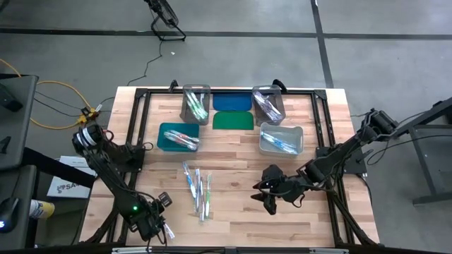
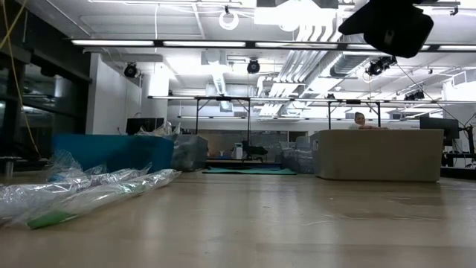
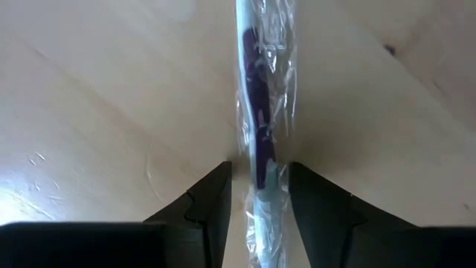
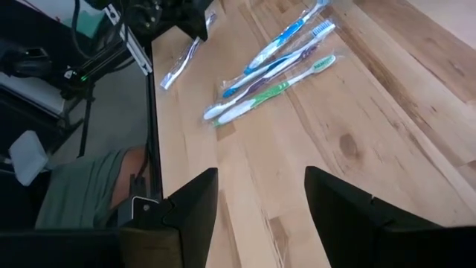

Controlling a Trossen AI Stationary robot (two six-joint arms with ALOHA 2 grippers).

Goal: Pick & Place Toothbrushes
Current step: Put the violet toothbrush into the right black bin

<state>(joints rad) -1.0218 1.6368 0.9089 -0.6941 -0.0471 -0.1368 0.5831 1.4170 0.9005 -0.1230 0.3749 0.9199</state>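
Four bins (image 1: pixel 195 103), two lids (image 1: pixel 232 102), about four loose toothbrushes (image 4: pixel 271 71) lying ahead of the empty, parted right gripper (image 4: pixel 260 195), left gripper (image 3: pixel 258 199) angled down, fingers (image 3: pixel 212 197) parted around one wrapped toothbrush (image 3: pixel 262 104) between them.

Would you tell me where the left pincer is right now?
In the high view the left pincer sits at the table's near left corner, part open around a wrapped toothbrush, left of the loose toothbrushes.
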